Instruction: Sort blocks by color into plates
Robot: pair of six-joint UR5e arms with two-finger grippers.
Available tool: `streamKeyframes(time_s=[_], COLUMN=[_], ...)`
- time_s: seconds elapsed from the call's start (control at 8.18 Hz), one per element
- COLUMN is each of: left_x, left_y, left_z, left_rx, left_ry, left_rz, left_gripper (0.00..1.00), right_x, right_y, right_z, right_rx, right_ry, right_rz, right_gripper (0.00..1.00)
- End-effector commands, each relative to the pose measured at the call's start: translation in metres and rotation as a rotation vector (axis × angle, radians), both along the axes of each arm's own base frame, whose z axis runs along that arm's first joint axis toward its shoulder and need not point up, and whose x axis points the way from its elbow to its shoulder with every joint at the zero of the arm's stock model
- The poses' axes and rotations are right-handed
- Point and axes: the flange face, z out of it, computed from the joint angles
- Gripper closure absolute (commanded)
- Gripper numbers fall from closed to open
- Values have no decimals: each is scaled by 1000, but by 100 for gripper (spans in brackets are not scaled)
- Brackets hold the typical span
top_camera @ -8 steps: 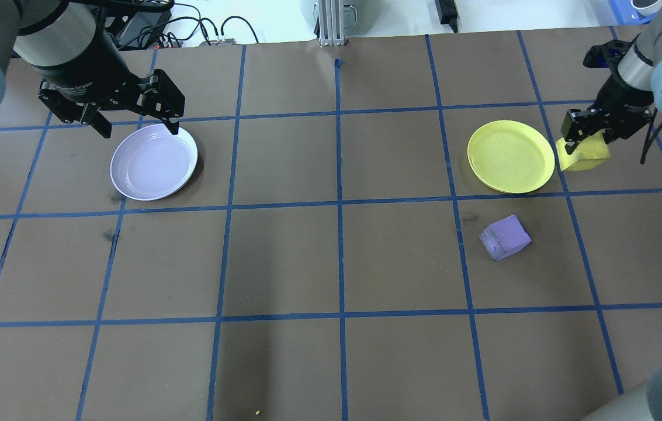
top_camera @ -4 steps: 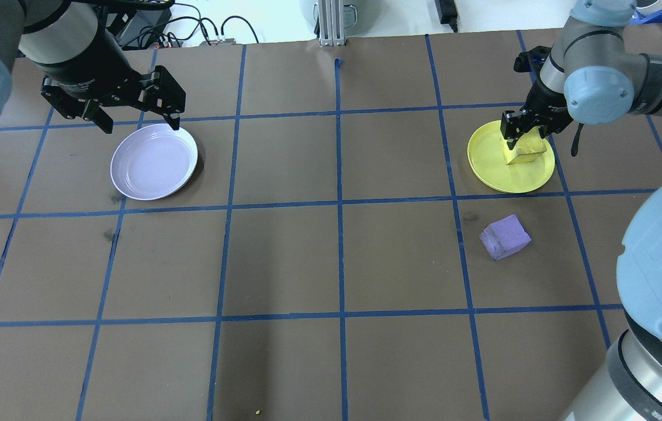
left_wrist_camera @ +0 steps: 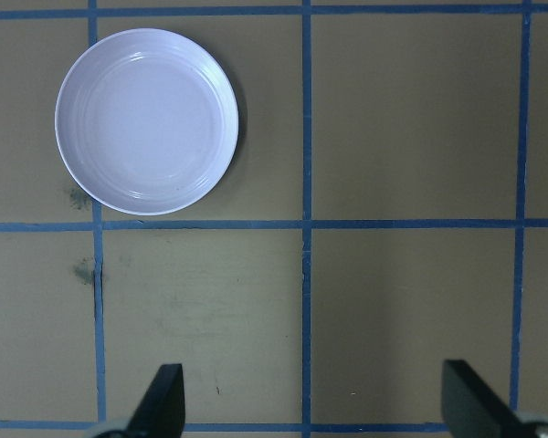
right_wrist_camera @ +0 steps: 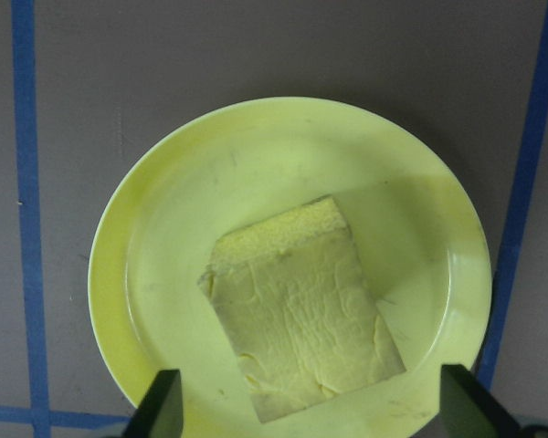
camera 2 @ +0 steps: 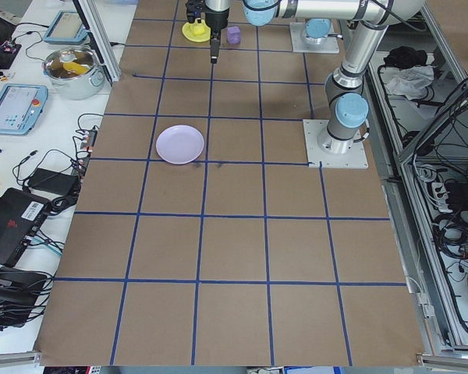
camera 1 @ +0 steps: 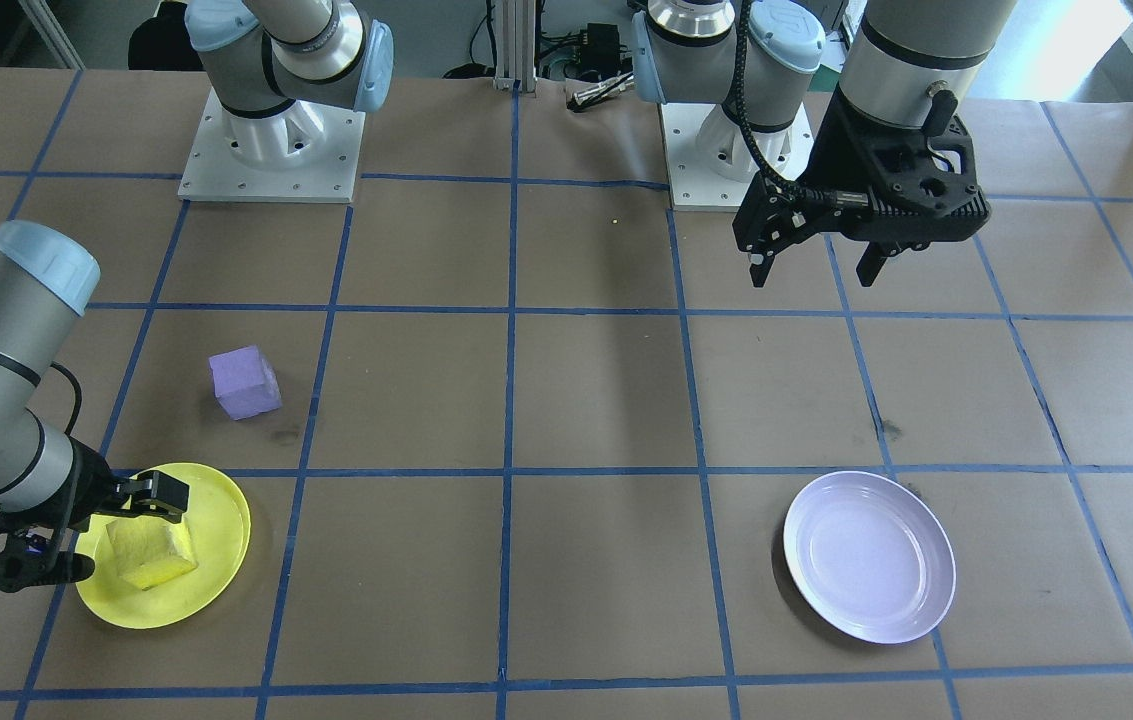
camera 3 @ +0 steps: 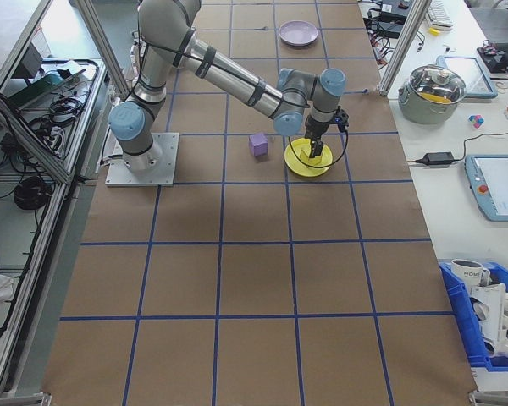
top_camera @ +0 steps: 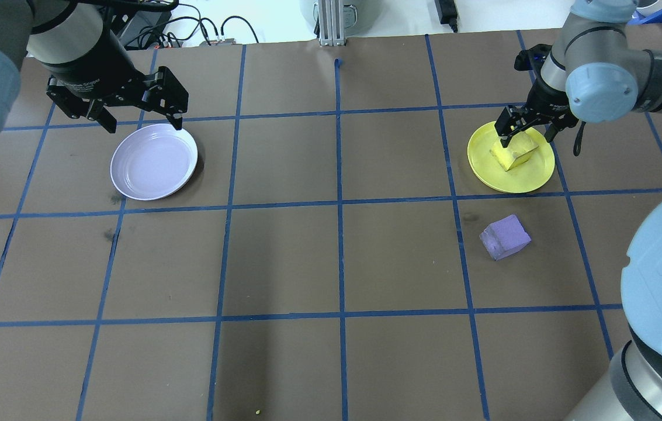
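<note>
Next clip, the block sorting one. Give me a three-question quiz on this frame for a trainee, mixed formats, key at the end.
1. True or false: the yellow block lies in the yellow plate.
2. Which is empty? A) the lavender plate B) the yellow plate
3. Fill in: the purple block sits on the ____, outside both plates.

Key:
1. True. The right gripper is above it with jaws spread, not clamping it.
2. A. The left gripper is open high above the table, holding nothing.
3. Table.
</note>
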Motion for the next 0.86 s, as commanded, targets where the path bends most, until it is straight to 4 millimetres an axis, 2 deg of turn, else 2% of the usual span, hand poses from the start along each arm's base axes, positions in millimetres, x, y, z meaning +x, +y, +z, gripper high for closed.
streamKeyframes(time_s=[0.0, 0.12, 0.24, 0.37, 0.49, 0.73], left_x=[0, 0, 0, 0, 0, 0], left_y=[-2, -3, -3, -3, -4, -5], left_z=[-1, -1, -1, -2, -3, -4], left_rx=[-7, -9, -9, -7, -4, -1], left_ry=[-5, -8, -8, -9, -8, -3], left_rz=[-44, -42, -41, -39, -33, -32], left_gripper=[0, 0, 0, 0, 0, 0], right_x=[26, 55, 68, 73, 76, 78], right_y=[22, 33, 51, 81, 111, 141], right_z=[39, 47, 50, 39, 16, -10], right_rx=[41, 55, 68, 108, 138, 150], right_ry=[2, -2, 0, -10, -26, -10], right_rz=[-49, -4, 29, 98, 169, 207], right_gripper=[0, 0, 0, 0, 0, 0])
